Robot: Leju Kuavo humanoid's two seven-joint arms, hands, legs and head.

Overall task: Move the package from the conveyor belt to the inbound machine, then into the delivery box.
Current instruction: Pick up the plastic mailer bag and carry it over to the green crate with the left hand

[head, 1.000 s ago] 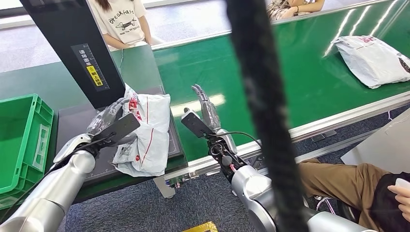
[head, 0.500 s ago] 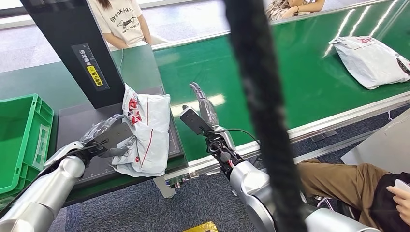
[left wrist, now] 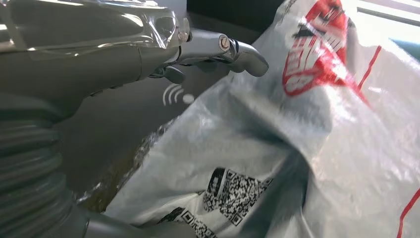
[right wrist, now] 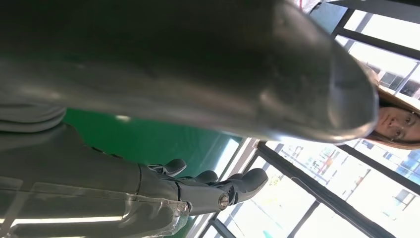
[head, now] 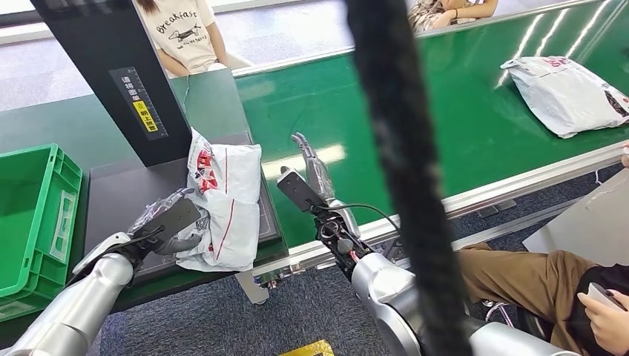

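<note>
On the scanner plate: the package, a white poly bag with red print, lies crumpled on the dark platform of the inbound machine, just beside the left hand's fingers.
Step in hand: judged from this layout, the belt-to-machine leg is done; the move into the delivery box is not yet made.
Left hand: the left hand sits at the near edge of the bag. The left wrist view shows its upper fingers reaching over the plastic with a gap beneath them, while the thumb lies low against the label end. Whether it truly grips the bag cannot be told.
Right hand: the right hand is raised over the conveyor belt, fingers loosely extended, holding nothing.
Next move: probably a firm pinch on the slack plastic, then a lift and a carry away from the right hand toward the green crate.
Beyond the fingers: a second parcel lies far along the belt.
</note>
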